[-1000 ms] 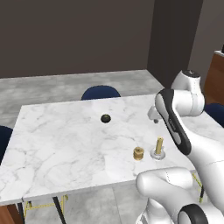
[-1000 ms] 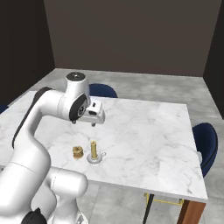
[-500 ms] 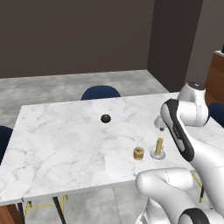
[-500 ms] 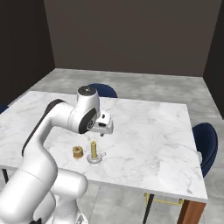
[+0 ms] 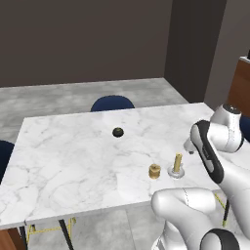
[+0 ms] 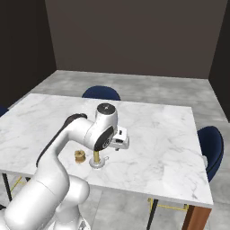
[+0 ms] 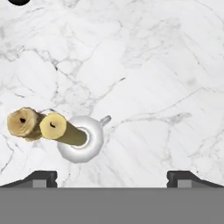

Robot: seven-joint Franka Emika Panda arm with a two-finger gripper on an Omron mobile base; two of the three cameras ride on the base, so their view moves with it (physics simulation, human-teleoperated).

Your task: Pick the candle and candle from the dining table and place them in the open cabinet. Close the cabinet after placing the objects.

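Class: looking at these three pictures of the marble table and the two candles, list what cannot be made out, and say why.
- Left base view: the white arm hides the gripper.
- Right base view: the slim tan stick candle is partly behind the arm.
- Hand view: the small black round lump is cut by the top edge.

Slim tan-yellow stick candle (image 5: 177,161), upright on a round silver dish base with a small handle, near the front edge of the white marble surface (image 5: 73,156). Short golden spool-shaped candle (image 5: 155,171), upright too, just beside the stick candle, apart from its base. Both resting free, not held.
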